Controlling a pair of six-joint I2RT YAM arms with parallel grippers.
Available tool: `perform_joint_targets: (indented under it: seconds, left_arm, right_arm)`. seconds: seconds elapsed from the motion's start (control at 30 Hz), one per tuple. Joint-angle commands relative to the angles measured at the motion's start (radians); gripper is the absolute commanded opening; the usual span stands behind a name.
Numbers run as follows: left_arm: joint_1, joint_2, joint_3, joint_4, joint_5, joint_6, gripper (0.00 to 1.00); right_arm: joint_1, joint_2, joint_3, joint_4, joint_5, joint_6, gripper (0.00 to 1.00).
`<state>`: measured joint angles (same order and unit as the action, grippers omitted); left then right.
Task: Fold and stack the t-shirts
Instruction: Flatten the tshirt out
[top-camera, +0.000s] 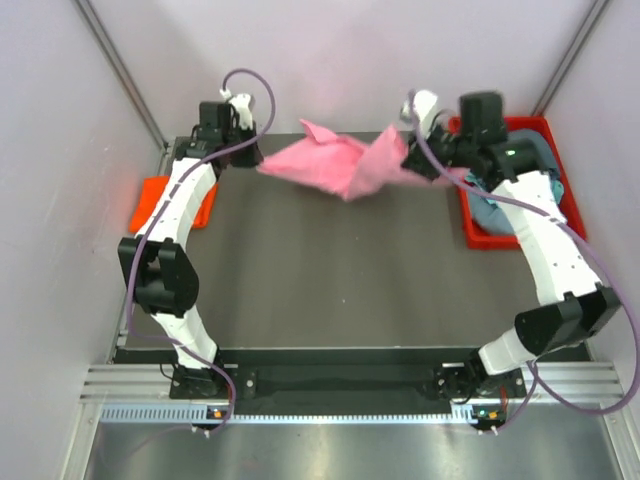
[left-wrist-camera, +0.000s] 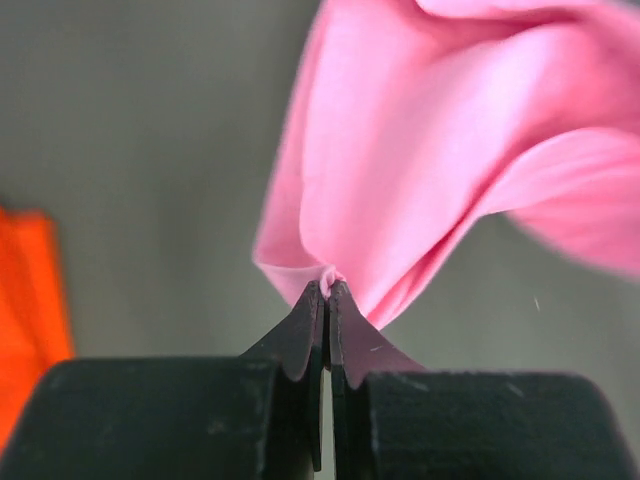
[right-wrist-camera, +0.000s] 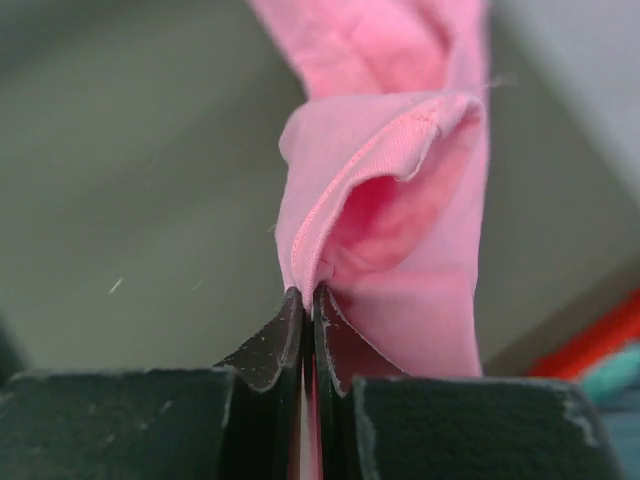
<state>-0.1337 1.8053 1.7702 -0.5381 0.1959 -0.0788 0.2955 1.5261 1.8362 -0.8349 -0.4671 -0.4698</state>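
A light pink t-shirt (top-camera: 335, 163) hangs in the air above the far part of the dark table (top-camera: 330, 270), stretched between both grippers. My left gripper (top-camera: 255, 160) is shut on its left end; in the left wrist view the closed fingertips (left-wrist-camera: 328, 290) pinch a pink fold (left-wrist-camera: 430, 150). My right gripper (top-camera: 412, 158) is shut on its right end; in the right wrist view the fingertips (right-wrist-camera: 308, 295) pinch a hemmed edge (right-wrist-camera: 390, 220). A bright orange t-shirt (top-camera: 170, 200) lies at the table's left edge and shows in the left wrist view (left-wrist-camera: 30, 300). Grey-blue and teal shirts (top-camera: 520, 185) lie in the tray.
A rigid red plastic tray (top-camera: 565, 190) stands at the back right, partly under the right arm. Pale walls close in the back and both sides. A metal rail (top-camera: 330, 385) with the arm bases runs along the near edge.
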Motion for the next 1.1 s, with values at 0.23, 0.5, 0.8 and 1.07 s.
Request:
perform_joint_targets:
  seconds: [0.23, 0.5, 0.8, 1.07]
  left_arm:
    - [-0.003, -0.106, -0.268, -0.135, 0.179, -0.127, 0.02]
    - [-0.003, -0.078, -0.244, -0.112, 0.148, -0.125, 0.0]
    - [-0.001, -0.041, -0.202, -0.129, 0.105, -0.095, 0.0]
    - [-0.001, -0.032, -0.222, -0.123, 0.126, -0.11, 0.0]
  right_arm:
    - [0.064, 0.276, -0.089, -0.405, -0.225, -0.139, 0.37]
    - [0.05, 0.359, 0.047, -0.153, -0.058, -0.007, 0.43]
    - [0.059, 0.408, 0.014, -0.178, -0.044, 0.002, 0.43]
    - [0.06, 0.336, -0.207, -0.19, 0.041, -0.096, 0.46]
